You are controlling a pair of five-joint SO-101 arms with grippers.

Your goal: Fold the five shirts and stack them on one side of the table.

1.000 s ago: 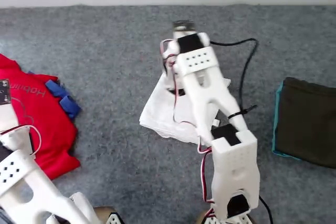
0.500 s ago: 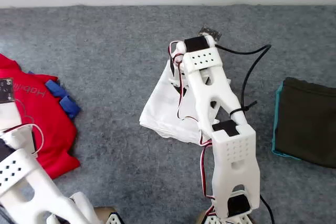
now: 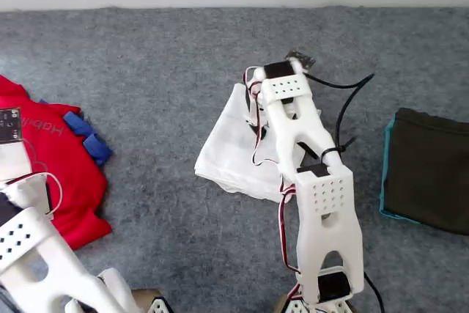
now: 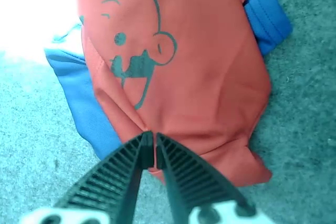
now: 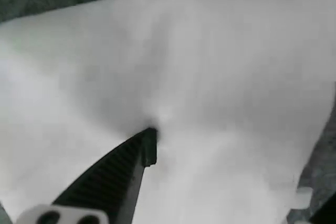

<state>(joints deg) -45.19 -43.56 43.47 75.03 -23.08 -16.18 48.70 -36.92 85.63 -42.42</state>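
Mid-table, the white shirt (image 3: 227, 155): partly folded, a lopsided slab with one corner pointing toward the left side, softly creased, no print to see. Right over it, the right gripper (image 3: 259, 121), arm stretched forward from its base, wrist tipped steeply down. Spread wide open, gripping nothing; one ribbed finger (image 5: 131, 174) poking into the cloth and dimpling it, the other off at the edge of the wrist view.

Over on the left side, the red shirt (image 4: 199, 77), with a cartoon face (image 4: 131, 45) printed on it, spread on top of a blue shirt (image 4: 86, 111) peeking out along two edges. Left gripper (image 4: 149, 142) raised over the red shirt, arm folded back near its base, jaws pinched down to a sliver; cloth between them or not, impossible to tell.

Far right, a dark folded shirt (image 3: 429, 170) resting on a teal one (image 3: 384, 177), well apart from the white. Grey felt-like table (image 3: 146, 64) under all of it.
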